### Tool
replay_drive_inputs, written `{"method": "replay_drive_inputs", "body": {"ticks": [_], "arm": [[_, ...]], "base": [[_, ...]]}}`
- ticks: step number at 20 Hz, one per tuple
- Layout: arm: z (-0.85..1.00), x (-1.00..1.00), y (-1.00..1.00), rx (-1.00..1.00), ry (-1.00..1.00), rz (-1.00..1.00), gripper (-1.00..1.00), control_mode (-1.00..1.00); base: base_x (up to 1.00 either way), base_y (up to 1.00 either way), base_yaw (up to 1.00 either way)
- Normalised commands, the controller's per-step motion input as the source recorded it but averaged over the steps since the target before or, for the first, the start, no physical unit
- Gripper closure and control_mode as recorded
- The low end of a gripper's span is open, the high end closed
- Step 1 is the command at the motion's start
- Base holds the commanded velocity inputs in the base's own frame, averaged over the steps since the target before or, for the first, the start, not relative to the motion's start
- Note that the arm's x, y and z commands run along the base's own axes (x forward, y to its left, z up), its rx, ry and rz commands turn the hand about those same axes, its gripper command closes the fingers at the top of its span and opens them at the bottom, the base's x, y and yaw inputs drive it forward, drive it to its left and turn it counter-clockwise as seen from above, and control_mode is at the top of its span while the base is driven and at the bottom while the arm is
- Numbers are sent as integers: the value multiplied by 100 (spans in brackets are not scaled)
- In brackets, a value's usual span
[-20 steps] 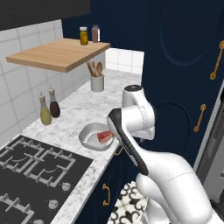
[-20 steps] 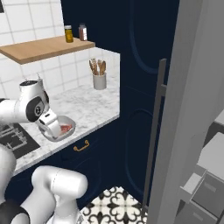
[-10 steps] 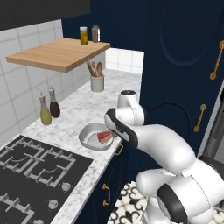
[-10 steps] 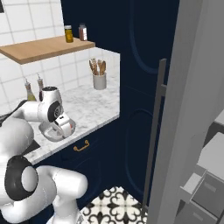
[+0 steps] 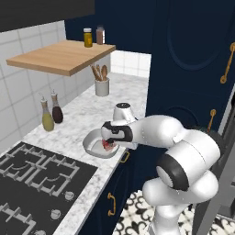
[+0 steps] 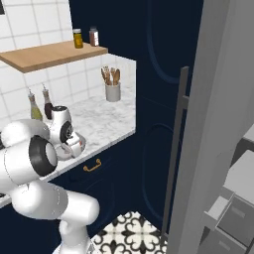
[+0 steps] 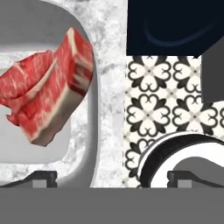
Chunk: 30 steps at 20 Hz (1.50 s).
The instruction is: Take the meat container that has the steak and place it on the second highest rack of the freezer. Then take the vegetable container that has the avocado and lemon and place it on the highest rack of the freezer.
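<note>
Under the wide-spread dark gripper (image 7: 112, 179), a red marbled steak (image 7: 46, 92) lies inside a shallow grey dish (image 7: 89, 144) whose rim sits between the fingers, on the white marble counter (image 5: 87, 117).

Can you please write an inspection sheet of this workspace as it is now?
Surface: marble counter, gas stove at its near end.
Job's things: steak lies in a pale dish at the counter's front edge; freezer door stands open at right, drawers inside.
Clutter: two bottles by the tiled wall, utensil cup, two jars on the wooden shelf.
Grippers: gripper open, fingers either side of the dish's rim, not closed.
Cables: nothing seen.
Surroundings: navy cabinets, patterned floor tiles.
</note>
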Motion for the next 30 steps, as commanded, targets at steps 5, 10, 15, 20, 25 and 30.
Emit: {"method": "replay_drive_inputs", "body": {"ticks": [5, 10, 15, 20, 25, 30], "arm": [[-43, 43, 1, 0, 4, 0, -100, -100], [-40, -6, 2, 0, 0, 0, 100, -100], [-20, -1, 0, 0, -1, 0, 100, -100], [0, -9, 0, 0, -7, 0, 100, -100], [40, -65, -20, 3, -14, 0, 100, -100], [93, -62, -28, 11, -14, 0, 100, -100]], "base": [[0, 0, 0], [0, 0, 0], [0, 0, 0], [0, 0, 0], [0, 0, 0], [0, 0, 0]]}}
